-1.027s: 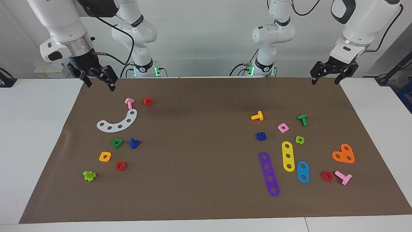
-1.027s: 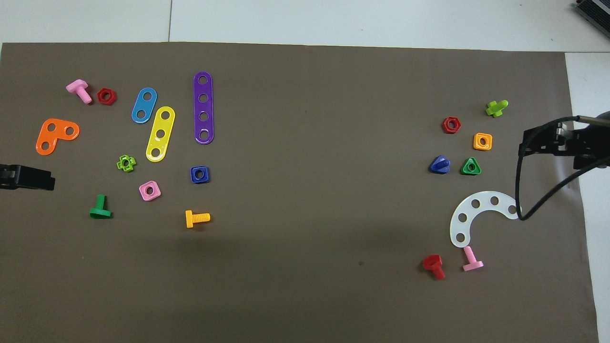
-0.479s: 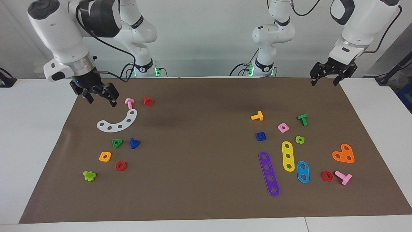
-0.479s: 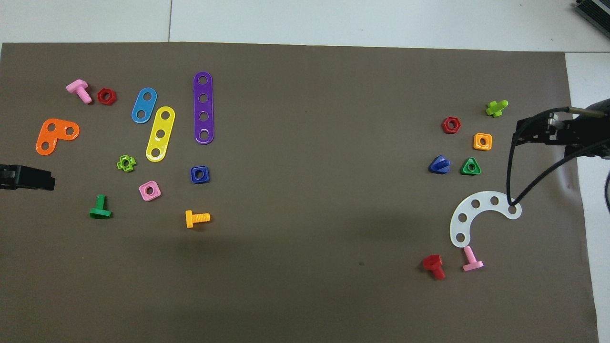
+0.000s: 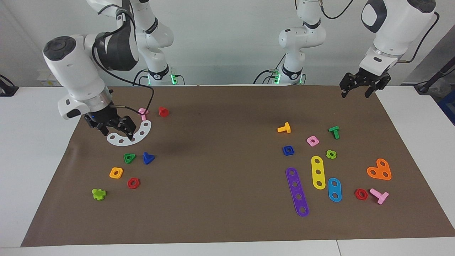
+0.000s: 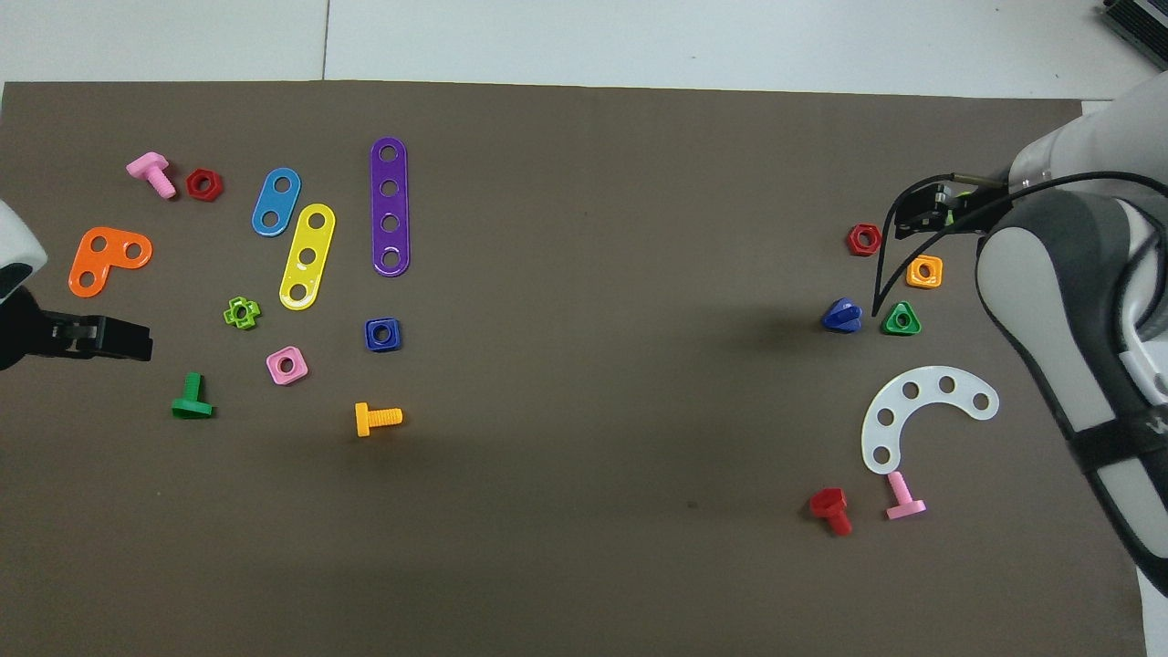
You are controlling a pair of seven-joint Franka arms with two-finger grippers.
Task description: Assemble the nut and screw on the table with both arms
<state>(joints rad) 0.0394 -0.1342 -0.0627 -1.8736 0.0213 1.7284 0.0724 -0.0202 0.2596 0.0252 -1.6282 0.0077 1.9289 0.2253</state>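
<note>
The right gripper hung at the left of the facing view, fingers spread and holding nothing, over the white curved strip, part of which it covered there. In the overhead view that strip lay fully clear, while only the gripper's tip showed at the upper right, the rest lost under the arm's white casing. The screw lay below the gripper in the facing view, apart from it, beside the green triangular nut. The left gripper, open and empty, hovered at the upper right over the mat's edge; the overhead view cut it at the left border. The nut lay well apart from it, near the purple strip.
</note>
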